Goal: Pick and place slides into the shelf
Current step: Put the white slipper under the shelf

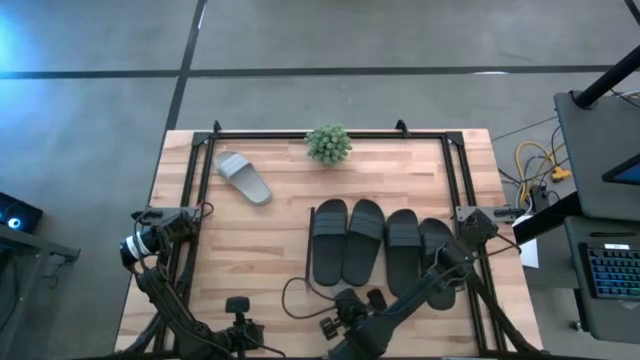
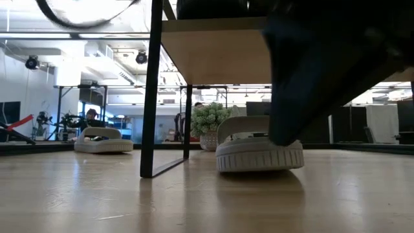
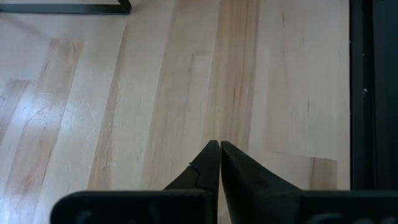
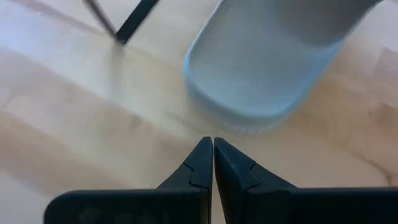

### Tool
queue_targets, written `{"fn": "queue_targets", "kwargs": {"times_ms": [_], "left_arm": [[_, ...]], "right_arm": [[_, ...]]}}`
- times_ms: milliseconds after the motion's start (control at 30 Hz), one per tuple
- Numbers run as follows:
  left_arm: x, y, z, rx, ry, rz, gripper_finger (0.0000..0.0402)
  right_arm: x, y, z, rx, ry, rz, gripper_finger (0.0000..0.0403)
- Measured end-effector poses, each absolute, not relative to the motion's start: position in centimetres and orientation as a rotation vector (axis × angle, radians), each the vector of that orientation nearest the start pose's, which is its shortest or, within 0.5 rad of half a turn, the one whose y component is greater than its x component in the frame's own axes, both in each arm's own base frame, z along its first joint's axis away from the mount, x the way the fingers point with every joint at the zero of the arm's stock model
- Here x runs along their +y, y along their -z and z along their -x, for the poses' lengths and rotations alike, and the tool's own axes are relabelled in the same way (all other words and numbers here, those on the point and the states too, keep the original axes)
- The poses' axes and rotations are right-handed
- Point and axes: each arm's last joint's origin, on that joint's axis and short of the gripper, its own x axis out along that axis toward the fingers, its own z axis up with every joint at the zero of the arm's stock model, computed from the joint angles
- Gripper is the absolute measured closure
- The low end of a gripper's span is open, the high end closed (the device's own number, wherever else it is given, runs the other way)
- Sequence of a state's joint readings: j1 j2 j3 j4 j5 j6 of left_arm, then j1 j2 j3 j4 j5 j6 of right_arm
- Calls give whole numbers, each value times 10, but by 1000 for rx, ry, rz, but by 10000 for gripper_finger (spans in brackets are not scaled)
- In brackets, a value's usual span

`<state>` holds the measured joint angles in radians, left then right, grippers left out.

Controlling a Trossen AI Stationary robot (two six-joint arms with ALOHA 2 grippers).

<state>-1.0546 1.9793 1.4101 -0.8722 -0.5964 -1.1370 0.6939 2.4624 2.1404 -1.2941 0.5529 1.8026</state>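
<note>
Counting stock: four black slides (image 1: 383, 243) lie side by side on the shelf (image 2: 213, 50) top; one light grey slide (image 1: 243, 177) lies loose on the worktop (image 1: 200, 300) near the potted plant (image 1: 328, 144); a second grey slide (image 2: 259, 152) sits under the shelf board. Right gripper (image 4: 213, 144), jaws clenched and empty, points at its heel. Risk: clenched jaws may shove it away or knock the shelf leg (image 2: 151, 97). Left gripper (image 3: 220, 146), clenched too, waits over bare wood.
</note>
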Motion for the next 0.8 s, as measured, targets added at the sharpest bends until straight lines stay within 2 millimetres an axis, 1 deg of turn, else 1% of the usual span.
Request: {"fn": "queue_targets", "kwargs": {"times_ms": [133,233,333,433,500,600,700,800], "left_arm": [[-318,-173,-200,978,-203,-30,402],[-318,-173,-200,978,-203,-30,402],[-319,-174,-200,976,-201,-27,402],[-321,-182,-201,978,-185,0,402],[-319,-195,-203,996,-161,50,402],[-310,-227,-206,964,-133,145,402],[-290,-264,-210,886,-137,239,402],[-263,-294,-212,809,-181,289,402]], "right_arm": [[301,-162,-368,857,906,-606,394],[308,-169,-365,822,878,-609,384],[319,-183,-362,813,820,-620,359],[335,-205,-353,814,729,-603,326],[343,-222,-343,815,676,-603,303],[348,-248,-322,823,622,-625,272],[349,-273,-301,807,590,-617,249],[347,-288,-283,804,588,-589,236]]}}
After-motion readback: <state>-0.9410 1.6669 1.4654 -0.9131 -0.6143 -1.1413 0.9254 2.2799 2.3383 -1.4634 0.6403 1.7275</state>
